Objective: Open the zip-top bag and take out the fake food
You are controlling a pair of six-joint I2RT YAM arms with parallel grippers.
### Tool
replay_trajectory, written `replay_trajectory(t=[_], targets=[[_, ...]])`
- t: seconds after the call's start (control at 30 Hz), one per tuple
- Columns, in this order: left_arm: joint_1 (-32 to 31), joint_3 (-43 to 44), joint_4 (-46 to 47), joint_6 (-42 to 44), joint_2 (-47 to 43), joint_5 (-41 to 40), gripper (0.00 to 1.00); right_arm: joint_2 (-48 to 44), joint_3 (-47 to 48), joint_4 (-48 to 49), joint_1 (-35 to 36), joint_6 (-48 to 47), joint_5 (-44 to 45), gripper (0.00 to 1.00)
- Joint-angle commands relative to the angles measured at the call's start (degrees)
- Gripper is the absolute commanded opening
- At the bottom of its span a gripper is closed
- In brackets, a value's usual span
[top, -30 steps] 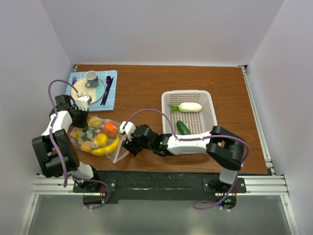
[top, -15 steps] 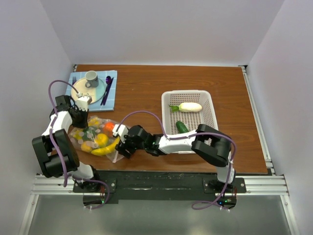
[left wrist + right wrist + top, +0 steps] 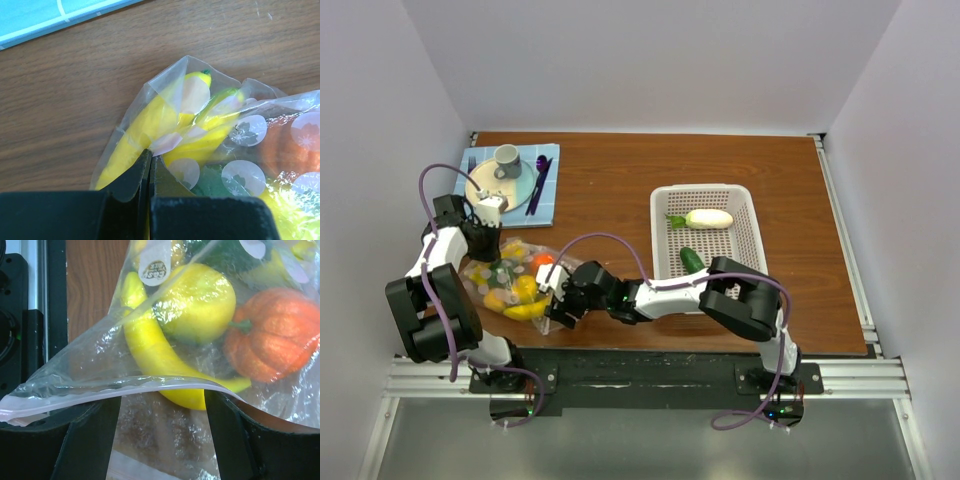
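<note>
The zip-top bag (image 3: 505,272) lies at the front left of the table, with its pinkish zipper strip (image 3: 100,390) held open. My left gripper (image 3: 485,243) is shut on the bag's far corner (image 3: 165,90), next to yellow pieces (image 3: 145,125). My right gripper (image 3: 553,297) is open, with its jaws (image 3: 162,402) in the bag's mouth under the strip. Inside lie a yellow banana (image 3: 150,350), a yellow round fruit (image 3: 197,302) and an orange pumpkin (image 3: 272,335). A green cucumber (image 3: 692,260) and a cream-white piece (image 3: 708,218) lie in the basket.
The white mesh basket (image 3: 748,225) stands at the right of the table. A blue mat (image 3: 549,207) at the back left holds a plate (image 3: 480,190), a grey cup (image 3: 507,158) and a purple utensil (image 3: 539,175). The table's front edge is just in front of the bag.
My right gripper has moved left, from beside the bag's near corner into its open mouth. The left gripper keeps its hold and has not moved.
</note>
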Motion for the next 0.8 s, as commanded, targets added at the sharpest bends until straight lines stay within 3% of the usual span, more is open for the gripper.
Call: replay_trajectory(t=[0.0, 0.4, 0.5, 0.63, 0.77], targets=[[-1.41, -0.07, -1.47, -0.30, -1.17, 2.44, 0.00, 2.33, 4.08, 2.51, 1.00, -1.82, -2.09, 0.71], [-2.73, -0.07, -2.70, 0.66, -2.22, 1.48, 0.00, 5.68, 5.67, 1.28, 1.79, 0.81, -2.89, 0.66], [-2.64, 0.02, -2.35, 0.75, -1.96, 0.42, 0.00, 4.54, 4.27, -0.56, 1.79, 1.08, -0.52, 0.54], [-2.64, 0.28, -0.07, -0.83, -1.52, -3.27, 0.00, 2.09, 6.11, -11.87, 1.79, 1.25, 3.00, 0.19], [-2.64, 1.16, 0.37, -1.88, -0.90, -3.36, 0.00, -5.45, 0.32, -11.03, 1.79, 2.57, 6.25, 0.00]])
